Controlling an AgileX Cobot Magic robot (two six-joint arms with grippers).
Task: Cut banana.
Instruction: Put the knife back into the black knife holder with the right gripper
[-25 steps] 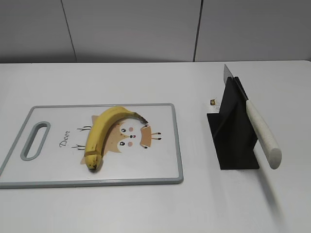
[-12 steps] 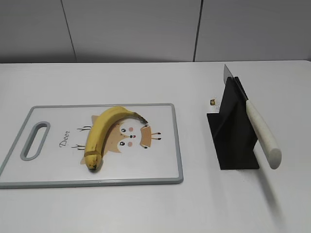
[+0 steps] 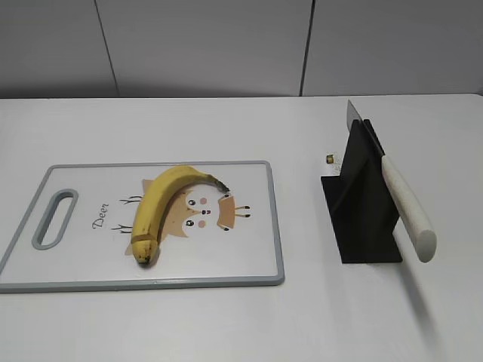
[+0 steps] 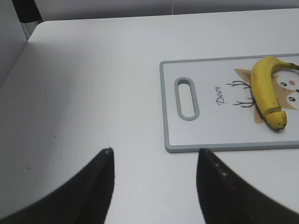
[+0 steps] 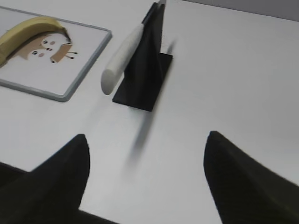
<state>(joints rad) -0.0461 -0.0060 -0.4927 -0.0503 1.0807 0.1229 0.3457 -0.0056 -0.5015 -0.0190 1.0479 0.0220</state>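
One curved yellow banana (image 3: 157,207) lies on the white plastic cutting board with the grey rim (image 3: 268,219), over its deer cartoon. In the right wrist view its lower end is cut off by the edge. No arm shows in the exterior view. The left end effector (image 4: 154,161) hangs spread wide over the white desk (image 3: 226,324), near the board's handle hole. The right end effector (image 5: 147,144) is also spread wide, holding nothing, near the white-handled knife (image 3: 407,211) in its black stand (image 3: 362,204).

Exterior looks down slantwise; both wrist views share the cutting board (image 3: 249,226).
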